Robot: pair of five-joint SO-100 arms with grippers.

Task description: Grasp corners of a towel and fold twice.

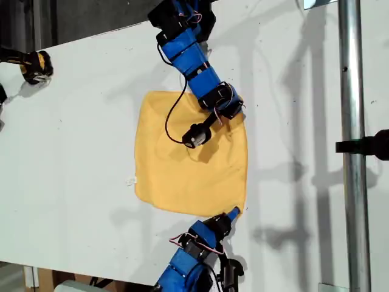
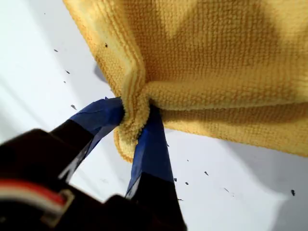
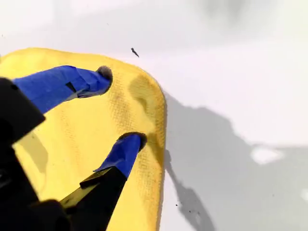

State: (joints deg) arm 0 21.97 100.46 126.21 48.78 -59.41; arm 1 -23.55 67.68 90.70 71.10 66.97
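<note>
The yellow-orange towel [image 1: 182,164] lies spread flat on the white table [image 1: 73,152]. My first gripper [image 1: 234,213] reaches in from the exterior view's top edge. It is shut on the towel's upper right corner, and the cloth bunches between its blue fingers [image 2: 149,144]. My second gripper [image 1: 234,111] comes up from the exterior view's bottom. It stands open over the lower right corner, with both blue fingertips [image 3: 127,144] resting on the cloth [image 3: 82,144]. The two corners at the exterior view's left lie flat and untouched.
A vertical metal pole [image 1: 349,146] with a black clamp [image 1: 371,145] stands at the exterior view's right. A yellow-and-black object [image 1: 36,64] sits at the upper left. The first arm's camera and cable [image 1: 196,135] hang over the towel's middle.
</note>
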